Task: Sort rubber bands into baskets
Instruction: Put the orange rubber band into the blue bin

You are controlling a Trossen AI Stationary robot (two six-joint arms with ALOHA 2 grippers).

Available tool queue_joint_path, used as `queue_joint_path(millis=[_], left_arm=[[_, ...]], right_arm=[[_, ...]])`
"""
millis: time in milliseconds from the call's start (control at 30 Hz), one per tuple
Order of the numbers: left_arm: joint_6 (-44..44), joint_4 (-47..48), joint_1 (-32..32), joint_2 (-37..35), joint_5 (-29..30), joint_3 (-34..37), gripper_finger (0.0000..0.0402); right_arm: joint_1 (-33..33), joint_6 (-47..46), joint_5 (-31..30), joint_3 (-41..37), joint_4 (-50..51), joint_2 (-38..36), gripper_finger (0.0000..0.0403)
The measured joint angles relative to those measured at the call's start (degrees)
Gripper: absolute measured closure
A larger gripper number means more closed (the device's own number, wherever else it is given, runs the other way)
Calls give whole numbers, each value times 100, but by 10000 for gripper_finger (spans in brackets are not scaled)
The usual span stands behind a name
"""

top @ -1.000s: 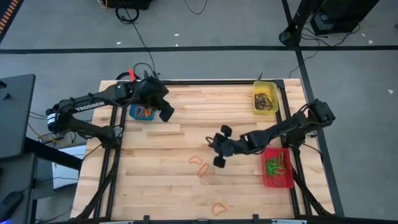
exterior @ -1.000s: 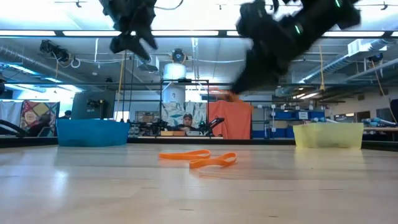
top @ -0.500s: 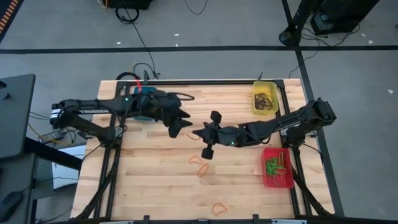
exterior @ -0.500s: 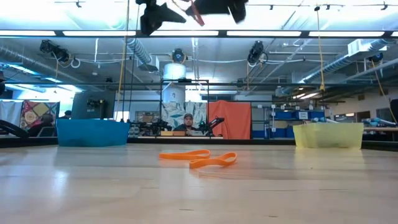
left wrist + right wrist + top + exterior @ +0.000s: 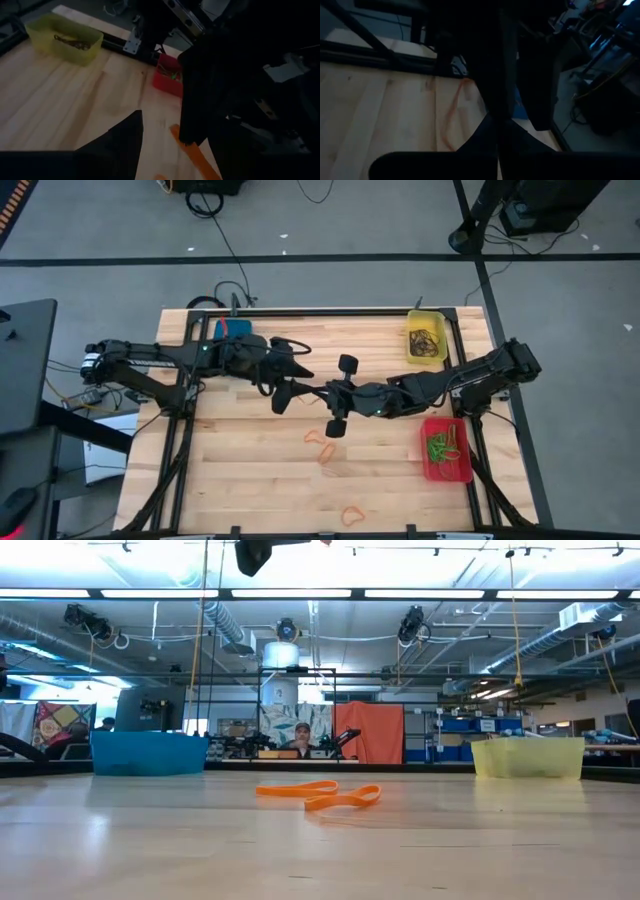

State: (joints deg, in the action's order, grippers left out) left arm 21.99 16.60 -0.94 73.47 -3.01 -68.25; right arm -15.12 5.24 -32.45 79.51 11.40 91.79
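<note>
An orange rubber band [image 5: 192, 157] hangs in the air between my two grippers, high above the table's middle; it also shows in the right wrist view [image 5: 452, 117]. My right gripper [image 5: 325, 392] reaches in from the right and is shut. My left gripper [image 5: 290, 385] faces it from the left, open, its fingers [image 5: 127, 137] close to the band. The blue basket [image 5: 232, 330] stands at the far left, partly under my left arm. The yellow basket [image 5: 427, 340] holds dark bands and the red basket [image 5: 447, 448] holds green ones. My right gripper is shut on the orange rubber band, coming level from the table's right side. The dark fingers hide the place of contact, so which part of the loop it has cannot be told. The band hangs slack, clear of the table.
Two orange loops [image 5: 320, 438] lie on the wood below the grippers, and one more orange band [image 5: 352, 513] lies near the front edge. A black cable loop [image 5: 285, 340] lies by the blue basket. Black rails run along the table's left and right sides.
My left gripper has left the blue basket and gone toward the table's middle. My right gripper has risen with the orange band and gone toward the left and far edges, meeting it. Both have climbed almost out of the top of the low view.
</note>
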Motion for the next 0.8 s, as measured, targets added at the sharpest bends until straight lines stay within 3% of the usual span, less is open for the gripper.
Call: queue_joint_path(millis=[200, 400, 800], left_arm=[[-488, -39, -30, 6, 51, 0, 184], [-427, 583, -30, 14, 47, 2, 184], [-251, 271, -25, 10, 83, 2, 192]], right_arm=[[-70, 91, -383, 11, 29, 0, 400], [-222, 98, -1394, 22, 211, -51, 400], [-144, 115, -1383, 22, 197, -111, 400]])
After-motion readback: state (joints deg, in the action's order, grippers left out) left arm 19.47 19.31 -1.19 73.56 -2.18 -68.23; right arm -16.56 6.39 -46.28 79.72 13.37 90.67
